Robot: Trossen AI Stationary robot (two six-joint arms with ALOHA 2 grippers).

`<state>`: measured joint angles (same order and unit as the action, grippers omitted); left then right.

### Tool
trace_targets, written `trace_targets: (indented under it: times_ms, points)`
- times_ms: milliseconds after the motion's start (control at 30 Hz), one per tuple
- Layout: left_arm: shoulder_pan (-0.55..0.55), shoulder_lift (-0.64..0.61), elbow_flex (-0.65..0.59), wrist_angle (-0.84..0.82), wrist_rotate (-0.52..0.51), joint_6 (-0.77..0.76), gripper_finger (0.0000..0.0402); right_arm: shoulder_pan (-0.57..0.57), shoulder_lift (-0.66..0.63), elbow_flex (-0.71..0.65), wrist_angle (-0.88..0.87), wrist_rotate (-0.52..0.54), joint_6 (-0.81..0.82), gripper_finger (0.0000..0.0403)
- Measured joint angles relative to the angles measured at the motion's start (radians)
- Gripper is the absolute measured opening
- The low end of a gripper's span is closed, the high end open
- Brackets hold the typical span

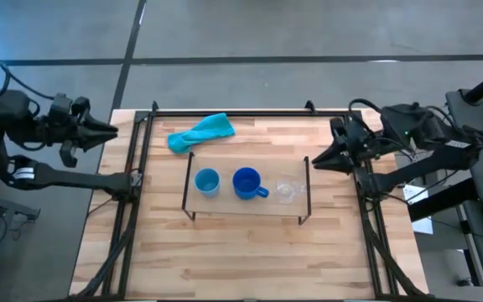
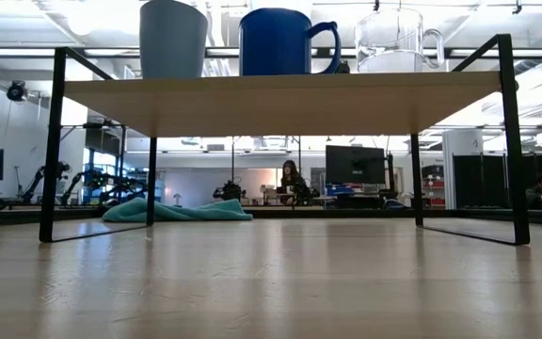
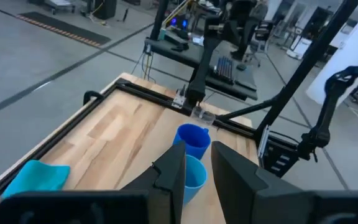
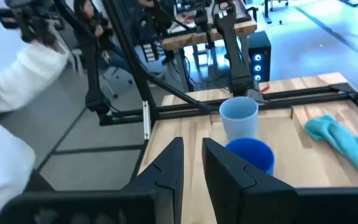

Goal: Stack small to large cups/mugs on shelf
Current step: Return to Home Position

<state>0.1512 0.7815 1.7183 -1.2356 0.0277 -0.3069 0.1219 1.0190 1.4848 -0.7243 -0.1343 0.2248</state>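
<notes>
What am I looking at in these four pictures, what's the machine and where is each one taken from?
It is a robot with two dark arms at a wooden table. One picture looks straight down, one level across the tabletop, two from the arms' wrists. The left tool and right tool sit at the table's sides, holding nothing. On a low light-wood shelf stand a small light-blue handleless cup, a dark-blue handled mug and a small clear glass cup in a row. A crumpled teal cloth lies on the table beyond it.

floor (image 1: 309,33): grey | far end: dark monitor (image 2: 354,165) | ceiling (image 2: 64,19): white, brightly lit
</notes>
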Motion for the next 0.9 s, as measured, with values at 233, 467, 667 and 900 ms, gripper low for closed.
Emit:
trace_targets:
  times_ms: [233, 467, 667, 900]
  points:
    - [0.0, -0.179, -0.2, 0.105, -0.004, -0.03, 0.0063, 0.0, -0.201, -0.313, 0.167, 0.0, 0.064, 0.0054]
    - [0.0, -0.343, -0.363, 0.179, -0.008, -0.081, 0.0063, -0.001, -0.39, -0.573, 0.379, 0.004, 0.098, 0.0054]
    - [0.0, -0.469, -0.499, 0.225, -0.032, -0.133, 0.0063, -0.001, -0.52, -0.748, 0.488, 0.004, 0.146, 0.0054]
    - [0.0, -0.626, -0.646, 0.345, -0.033, -0.133, 0.0063, -0.001, -0.634, -0.901, 0.577, 0.004, 0.183, 0.0054]
